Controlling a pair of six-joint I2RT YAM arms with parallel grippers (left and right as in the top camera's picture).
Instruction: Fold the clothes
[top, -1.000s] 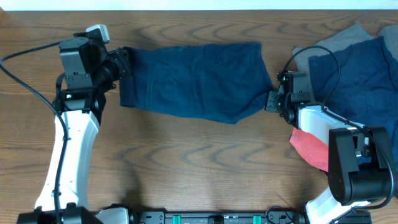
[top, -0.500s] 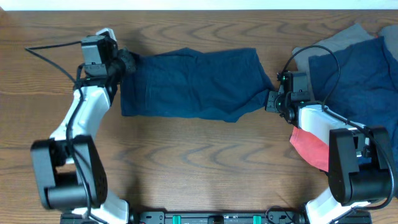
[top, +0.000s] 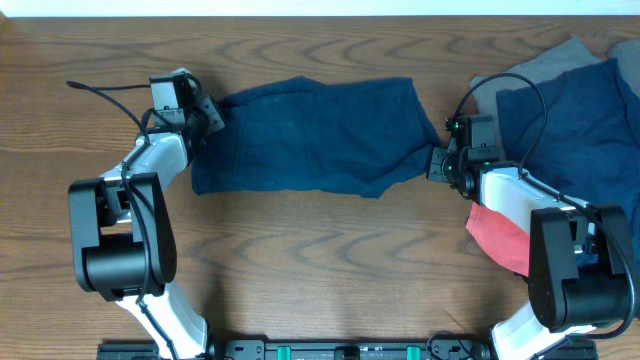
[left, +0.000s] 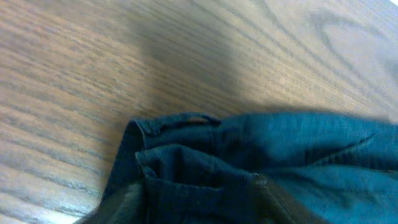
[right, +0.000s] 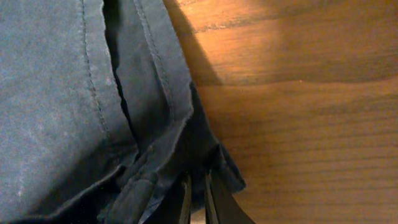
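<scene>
Overhead view: even, diffuse light and sharp focus, with thin soft shadows on the table (top: 320, 250) along the lower edge of the navy shorts (top: 310, 135). Left wrist view: blurred throughout, with a broad dim shadow on the wood above the shorts. Right wrist view: warm orange light, brightest on the wood right of the shorts; stitching crisp, dark shadow hugging the hem.

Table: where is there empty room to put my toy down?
The big bare table in front of the shorts, between the left arm and right arm, is free. A thin bare strip runs behind the shorts too. The right side is crowded with a pile of clothes.
</scene>
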